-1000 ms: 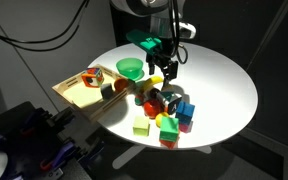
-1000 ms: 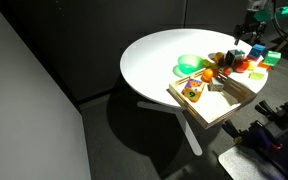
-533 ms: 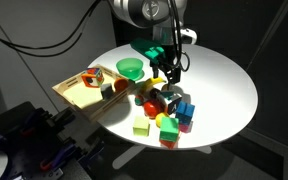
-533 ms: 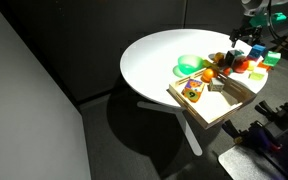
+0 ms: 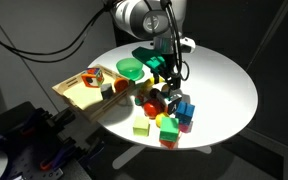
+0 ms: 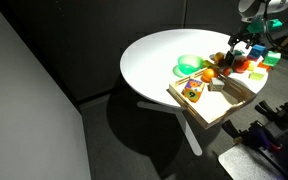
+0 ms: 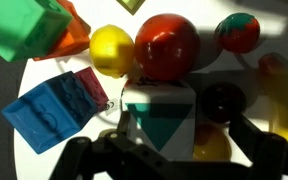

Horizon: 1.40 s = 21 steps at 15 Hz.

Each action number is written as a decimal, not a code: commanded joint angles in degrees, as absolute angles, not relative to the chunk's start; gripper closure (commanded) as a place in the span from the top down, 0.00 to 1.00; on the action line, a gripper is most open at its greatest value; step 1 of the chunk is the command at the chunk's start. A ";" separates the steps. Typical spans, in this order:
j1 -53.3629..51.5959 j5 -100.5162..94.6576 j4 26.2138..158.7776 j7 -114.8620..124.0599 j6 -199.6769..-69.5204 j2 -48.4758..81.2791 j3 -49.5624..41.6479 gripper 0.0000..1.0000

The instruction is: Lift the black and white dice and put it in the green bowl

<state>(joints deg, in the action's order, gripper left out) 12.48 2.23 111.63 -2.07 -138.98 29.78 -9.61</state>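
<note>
**Hand open over the dice, bowl off to one side**

Wrist view: 1 dice, white w/ a dark face, sits between the 2 fingers of the hand. The fingers are spread wide, so the hand is open w/ nothing gripped. Can't tell if either finger touches the dice.

Things around the hand in the wrist view:
- Just ahead of the hand, right by the dice: 1 red ball and 1 yellow ball, side by side.
- Further ahead: 1 red-and-teal ball.
- Beside the finger at the view's left: 1 blue cube.
- Ahead of the blue cube: 1 green block and 1 orange block.
- Close to the dice on the other side: 1 dark ball.

In both exterior views the hand hangs low over the cluster of blocks on the round white counter. The 1 green bowl stands on the counter near the hand but apart from it, on the side toward the 1 wooden tray. The dice is small but visible in the first exterior view.
</note>
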 commanded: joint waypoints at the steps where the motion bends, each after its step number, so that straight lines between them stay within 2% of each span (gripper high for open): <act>1: 13.13 1.06 110.01 -3.24 -139.69 31.55 -9.59 1.00; 21: 12.68 -1.99 109.05 -2.39 -140.33 34.02 -10.98 1.00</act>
<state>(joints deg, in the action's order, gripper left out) 12.50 -0.66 110.46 -2.35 -140.18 33.20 -10.77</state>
